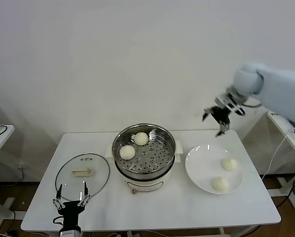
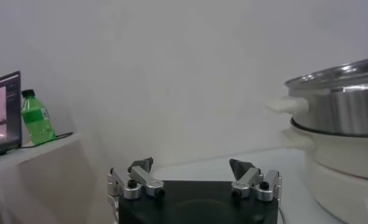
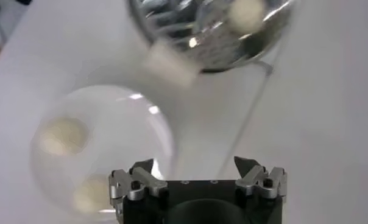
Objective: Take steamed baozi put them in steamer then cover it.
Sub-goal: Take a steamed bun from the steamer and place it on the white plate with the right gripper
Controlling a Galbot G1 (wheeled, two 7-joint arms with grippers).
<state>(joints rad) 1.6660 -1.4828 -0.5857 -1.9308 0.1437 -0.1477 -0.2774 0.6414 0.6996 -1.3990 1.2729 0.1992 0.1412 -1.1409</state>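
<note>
The steel steamer [image 1: 144, 172] stands mid-table on its white base and holds two baozi, one at the back [image 1: 141, 138] and one at the left [image 1: 127, 152]. Two more baozi [image 1: 229, 164] [image 1: 220, 183] lie on the white plate [image 1: 199, 165] to its right. The glass cover [image 1: 82, 173] lies flat on the table to the left. My right gripper [image 1: 214, 120] is open and empty, raised above the table's far edge behind the plate. My left gripper [image 1: 72, 196] is open and empty at the front left, by the cover. The right wrist view shows the steamer [image 3: 211, 30] and the plate [image 3: 99, 152] below.
The white table [image 1: 152, 207] has edges all round. A side table at the left carries a green bottle [image 2: 38, 117] and a screen. Another side table with a cable [image 1: 288, 133] stands at the right. A white wall is behind.
</note>
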